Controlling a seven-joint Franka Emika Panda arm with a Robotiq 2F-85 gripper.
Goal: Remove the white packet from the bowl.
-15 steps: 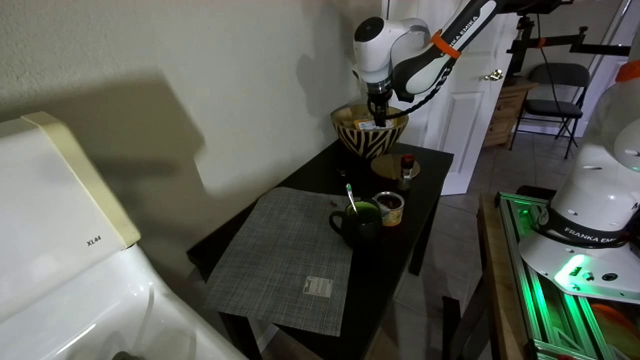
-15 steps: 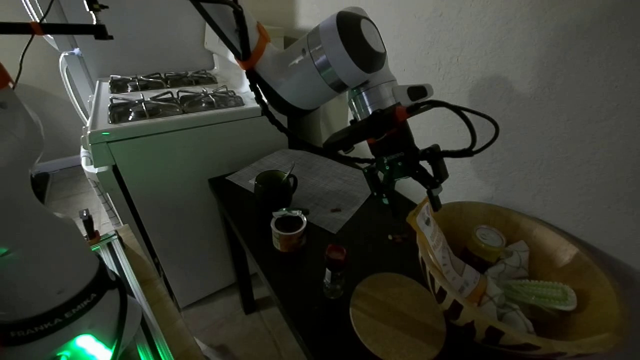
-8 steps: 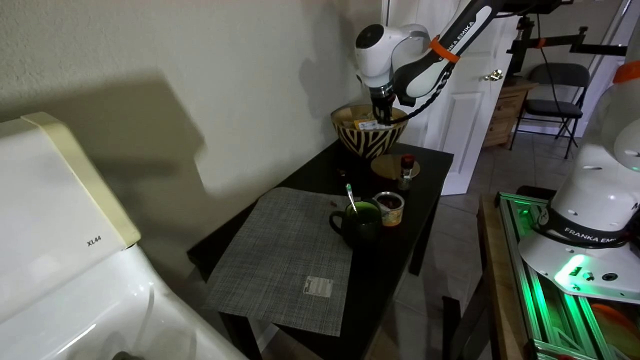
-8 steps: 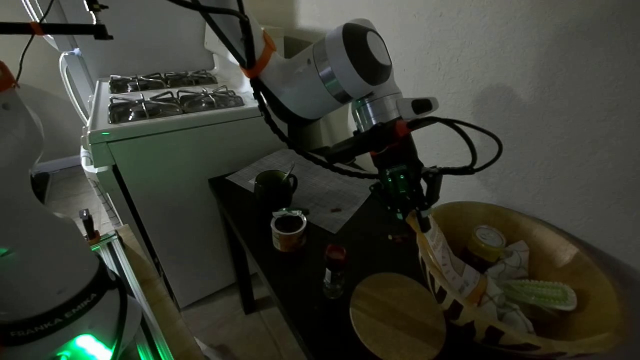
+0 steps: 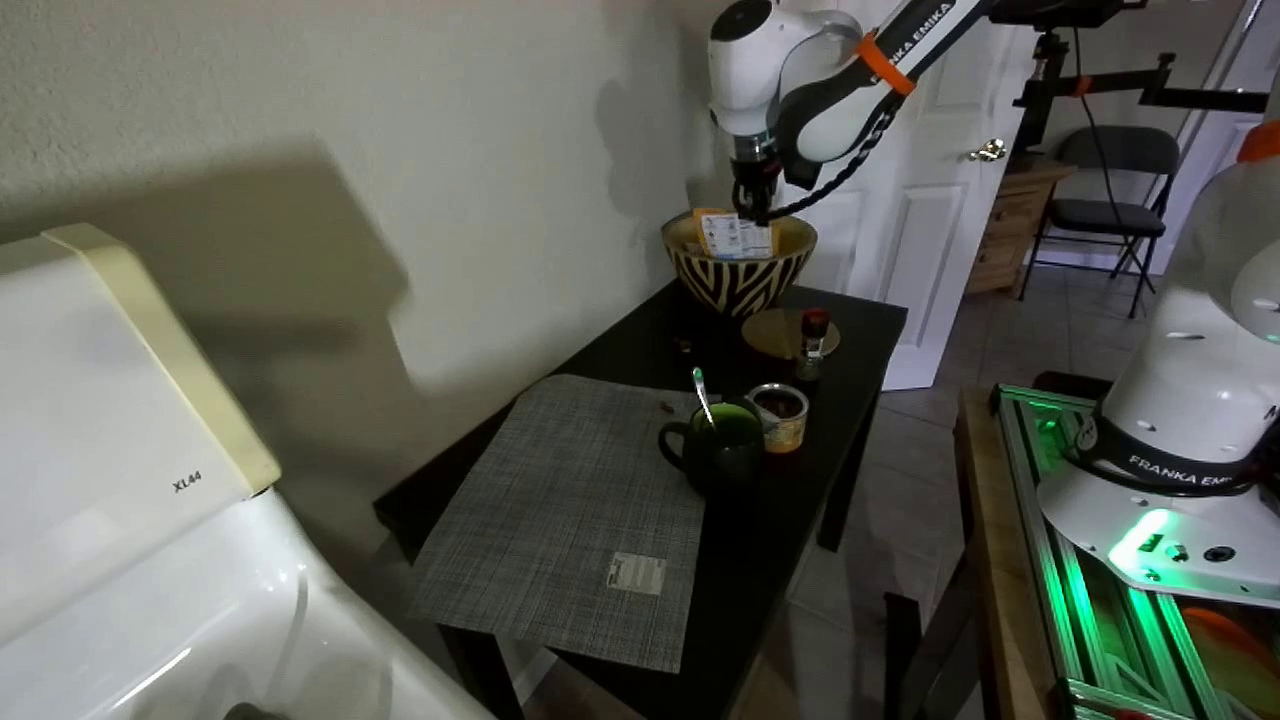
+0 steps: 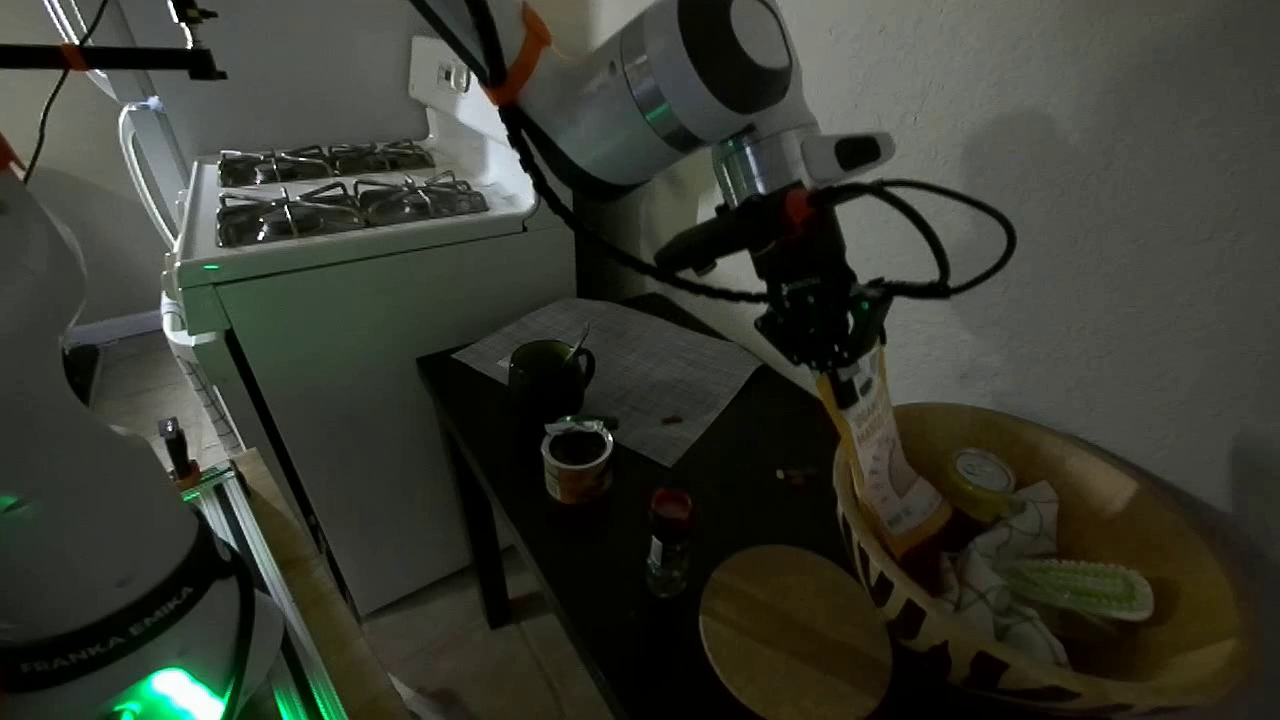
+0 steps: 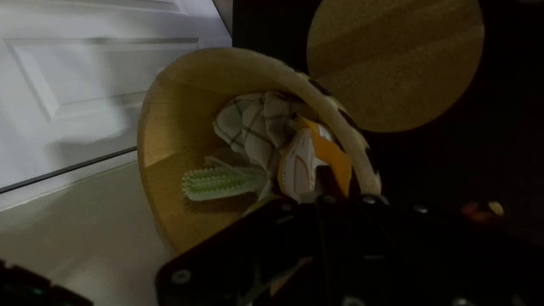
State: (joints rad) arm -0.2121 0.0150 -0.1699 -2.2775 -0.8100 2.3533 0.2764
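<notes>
Over striped bowl [image 6: 1140, 490], claw [image 6: 845, 378] pinching packet [image 6: 892, 472]; robot base [image 6: 110, 590] lettered "FRANKA EMIKA"; stove [image 5: 120, 420] marked "XL44".

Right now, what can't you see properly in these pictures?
Top of the packet: in an exterior view, the gripper covers part.
Bottom of the bowl: in the wrist view, the cloth hides some.
Red bits near the bowl: in the wrist view, too small and blurred to name.
</notes>
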